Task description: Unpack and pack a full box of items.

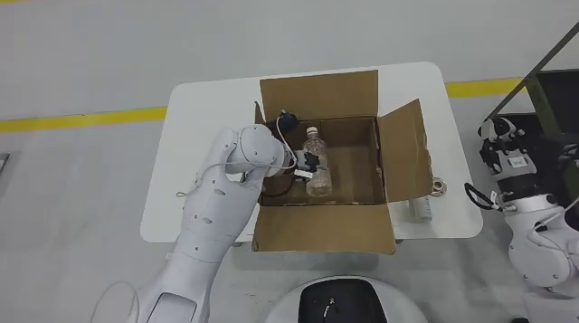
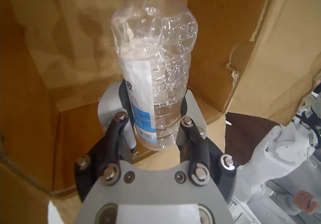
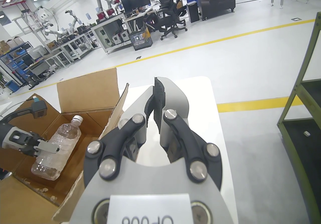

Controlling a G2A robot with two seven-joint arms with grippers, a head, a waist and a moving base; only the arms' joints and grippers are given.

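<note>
Gripping the bottle (image 2: 155,59) low on its body, the left gripper (image 2: 155,112) is clamping the thin clear plastic between both fingers, just above the base. The bottle is sitting tilted inside the cardboard box (image 1: 317,97) on the table (image 1: 194,142), its white cap pointing toward the far wall; whether its base is touching the box floor is hard to tell. To do this step well, I judge the squeeze should be staying light, since such a soft wall is likely to buckle. Any lift should be going straight up, so the cap is clearing the torn flaps. The left arm is lying across the box's left wall, wrist turned into the opening. The right gripper (image 3: 156,102) is hanging beside the table's right end, fingers pressed together on nothing.
</note>
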